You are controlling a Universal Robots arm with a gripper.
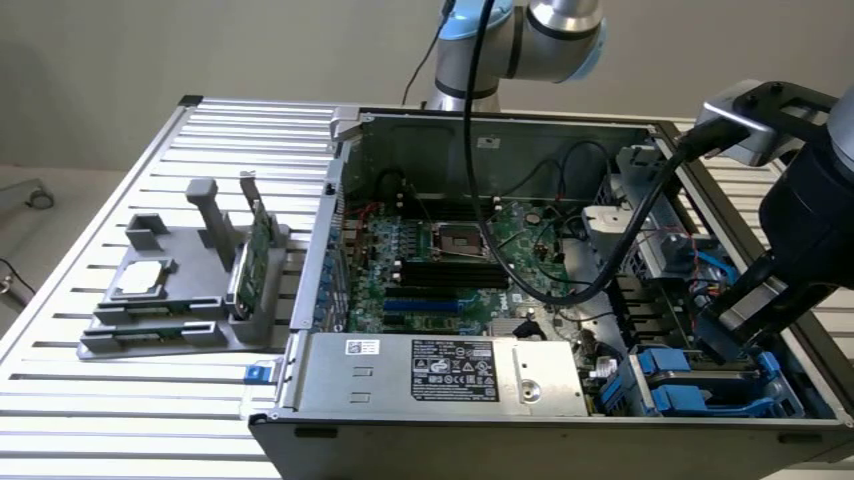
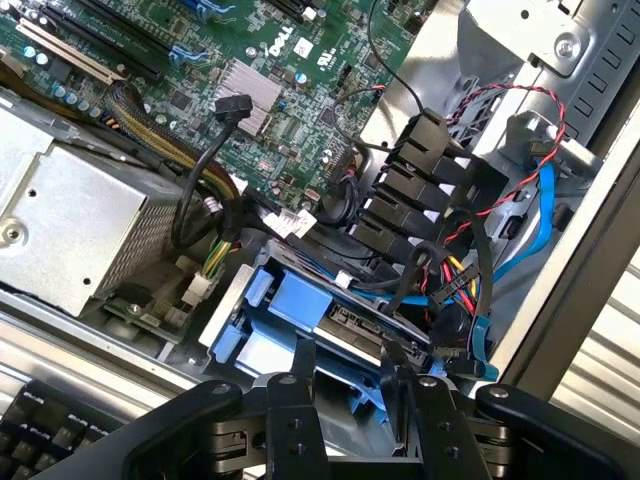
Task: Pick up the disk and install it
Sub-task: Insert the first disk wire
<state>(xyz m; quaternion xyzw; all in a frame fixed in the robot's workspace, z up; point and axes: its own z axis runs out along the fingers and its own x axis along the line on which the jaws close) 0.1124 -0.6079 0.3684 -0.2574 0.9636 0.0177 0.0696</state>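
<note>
The disk [image 2: 357, 324] sits on edge in the blue drive bay, at the case corner beside the power supply. Blue plastic rails [image 2: 292, 300] frame it and its connector end faces the camera. My gripper [image 2: 350, 385] is right over it, one black finger [image 2: 305, 375] on each side, open and not gripping it. In the exterior view the gripper [image 1: 711, 348] reaches down into the case's corner at that view's lower right, just above the blue bay parts [image 1: 678, 385].
The open computer case [image 1: 400, 420] holds a motherboard [image 1: 441, 260], a silver power supply [image 1: 441, 370] and loose red, blue and black cables [image 2: 520, 200] close to the bay. A grey holder [image 1: 174, 300] on the exterior view's left carries a small silver processor chip and a green card [image 1: 247, 265].
</note>
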